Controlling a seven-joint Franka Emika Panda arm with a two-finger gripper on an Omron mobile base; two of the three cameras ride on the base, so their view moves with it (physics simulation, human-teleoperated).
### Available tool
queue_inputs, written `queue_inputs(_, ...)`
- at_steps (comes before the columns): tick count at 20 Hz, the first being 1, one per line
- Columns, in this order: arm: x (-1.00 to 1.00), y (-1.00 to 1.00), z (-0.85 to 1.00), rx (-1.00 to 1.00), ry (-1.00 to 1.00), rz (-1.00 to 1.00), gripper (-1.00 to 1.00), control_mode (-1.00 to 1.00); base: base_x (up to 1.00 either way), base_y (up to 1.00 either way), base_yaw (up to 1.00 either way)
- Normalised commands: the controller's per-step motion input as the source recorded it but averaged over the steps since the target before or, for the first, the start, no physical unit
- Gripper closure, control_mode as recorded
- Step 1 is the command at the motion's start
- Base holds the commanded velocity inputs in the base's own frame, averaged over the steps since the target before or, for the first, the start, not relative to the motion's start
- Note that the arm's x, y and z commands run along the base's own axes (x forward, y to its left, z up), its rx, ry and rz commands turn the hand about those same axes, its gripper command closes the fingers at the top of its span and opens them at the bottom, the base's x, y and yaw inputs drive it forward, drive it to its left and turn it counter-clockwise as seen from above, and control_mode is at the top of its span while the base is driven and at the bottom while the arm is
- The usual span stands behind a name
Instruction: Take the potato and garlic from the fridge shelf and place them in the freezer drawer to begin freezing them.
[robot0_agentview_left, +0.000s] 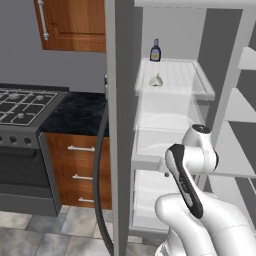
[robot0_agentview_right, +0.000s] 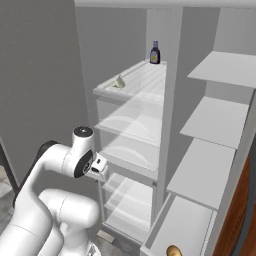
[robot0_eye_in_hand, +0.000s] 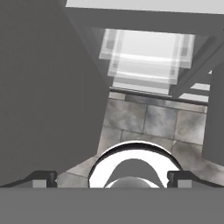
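**Open fridge, garlic on the upper shelf, potato low in the freezer drawer**

In the left base view you see the fridge shelf (robot0_agentview_left: 185, 82) in the upper centre of the frame, a white ribbed panel with a translucent front edge. The garlic (robot0_agentview_left: 156, 80) lies on its left part, near the front edge. A dark-capped sauce bottle (robot0_agentview_left: 155, 51) stands upright behind the garlic, at the back of the same shelf and well apart from it. In the right base view you find the same shelf (robot0_agentview_right: 145, 82) in the upper centre, with the garlic (robot0_agentview_right: 119, 82) close to its left front corner and the bottle (robot0_agentview_right: 155, 53) at the rear.

At the bottom edge of the right base view, right of centre, you see the potato (robot0_agentview_right: 173, 251) as a golden-brown lump resting in the freezer drawer (robot0_agentview_right: 187, 225), a light grey bin at the lower right of the frame.

The stove (robot0_agentview_left: 22, 107) and the dark table (robot0_agentview_left: 77, 112) occupy the left of the left base view, with wooden drawers (robot0_agentview_left: 77, 170) beneath.

In the hand view the pincer (robot0_eye_in_hand: 112, 178) sits at the bottom edge; its two dark fingertips (robot0_eye_in_hand: 43, 178) stand wide apart, with nothing between them, and tiled floor (robot0_eye_in_hand: 148, 120) lies ahead.
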Motion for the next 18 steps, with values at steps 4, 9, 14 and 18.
queue_inputs(4, 0.42, 0.0, 0.72, 0.0, -0.1, 0.0, -1.0, -1.0, 0.0, 0.0, 0.0)
queue_inputs(9, 0.39, 0.0, 1.0, 0.0, -0.35, 0.0, -1.0, -1.0, 0.0, 0.0, 0.0)
queue_inputs(14, 0.28, -0.12, 1.0, -0.04, -0.41, 0.0, -1.0, -1.0, 0.0, 0.0, 0.0)
queue_inputs(18, 0.07, -0.18, 1.0, -0.04, -0.37, 0.0, -1.0, -1.0, 0.0, 0.0, 0.0)
